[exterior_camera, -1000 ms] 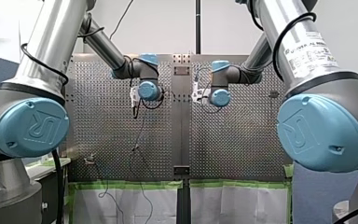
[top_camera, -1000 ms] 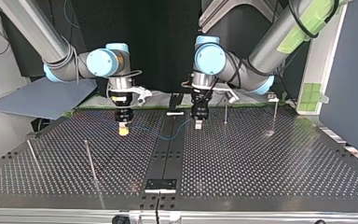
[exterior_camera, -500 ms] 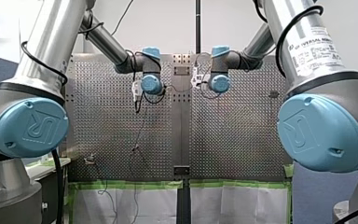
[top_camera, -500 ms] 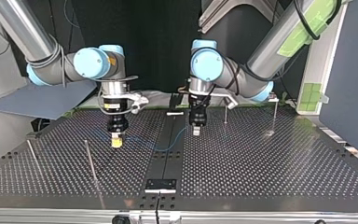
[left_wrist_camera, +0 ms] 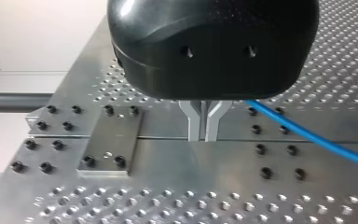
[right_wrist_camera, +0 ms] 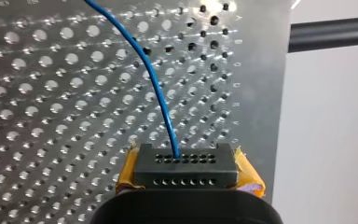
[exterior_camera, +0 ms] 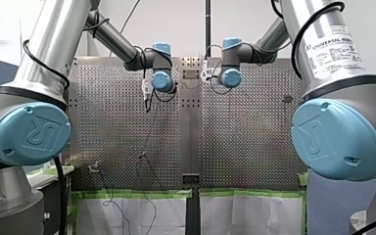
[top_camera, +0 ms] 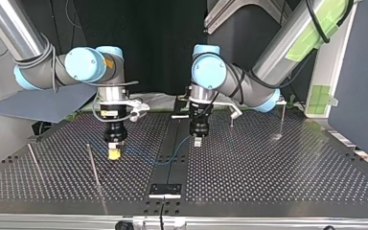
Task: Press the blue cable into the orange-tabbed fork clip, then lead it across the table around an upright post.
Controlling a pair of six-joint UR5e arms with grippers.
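Note:
The blue cable (top_camera: 159,161) sags just above the table between my two grippers. In the top view my right gripper (top_camera: 113,153), with yellow pads, stands left of the middle rail beside an upright post (top_camera: 93,165). The right wrist view shows it shut, the blue cable (right_wrist_camera: 161,100) coming out of its black pad block. My left gripper (top_camera: 197,141) hangs right of the rail. Its metal fingers (left_wrist_camera: 195,126) are shut, and the blue cable (left_wrist_camera: 307,135) leaves from beside them under the black body. A small clip fixture (exterior_camera: 94,168) sits at the front view's lower left; I cannot see its tab colour.
More thin posts stand at the top view's left edge (top_camera: 33,160), behind my left gripper (top_camera: 232,115) and at the far right (top_camera: 282,120). A black plate (top_camera: 165,189) lies on the middle rail near the front edge.
Both grippers have come nearer the top view's camera, my right one also drifting to that view's left towards the post. The cable has travelled with them and still hangs between them.

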